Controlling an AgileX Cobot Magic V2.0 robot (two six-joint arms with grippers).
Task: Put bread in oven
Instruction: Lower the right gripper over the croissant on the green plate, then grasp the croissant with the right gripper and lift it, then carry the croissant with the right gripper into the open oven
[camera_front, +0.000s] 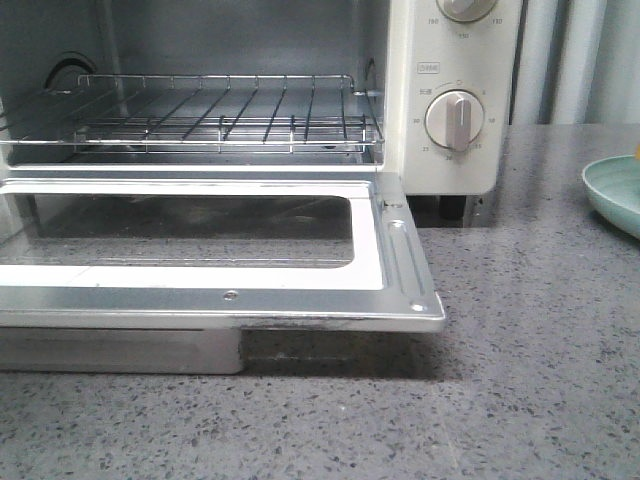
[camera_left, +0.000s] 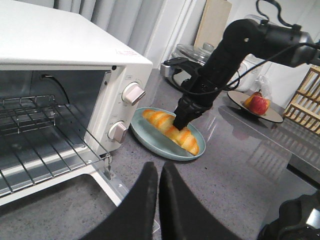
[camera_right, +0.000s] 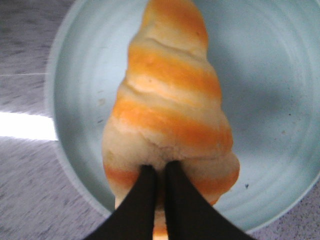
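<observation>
The bread (camera_right: 172, 100), a golden roll with orange stripes, lies on a pale green plate (camera_right: 270, 100) to the right of the oven (camera_front: 455, 60). My right gripper (camera_right: 160, 172) is pinched shut on the roll's middle; the left wrist view shows it there (camera_left: 181, 121), with the bread (camera_left: 159, 120) still lying on the plate (camera_left: 150, 140). The oven door (camera_front: 250, 295) lies open and flat, and the wire rack (camera_front: 220, 115) is bare. My left gripper (camera_left: 159, 172) is shut and empty above the counter, near the door's right corner. Neither gripper shows in the front view.
The plate's rim (camera_front: 615, 190) shows at the front view's right edge. Behind the plate stand a lidded pot (camera_left: 195, 55) and a dish with a red apple (camera_left: 258, 104). A wooden rack (camera_left: 305, 100) stands at the far right. The oven dials (camera_front: 455, 118) face front.
</observation>
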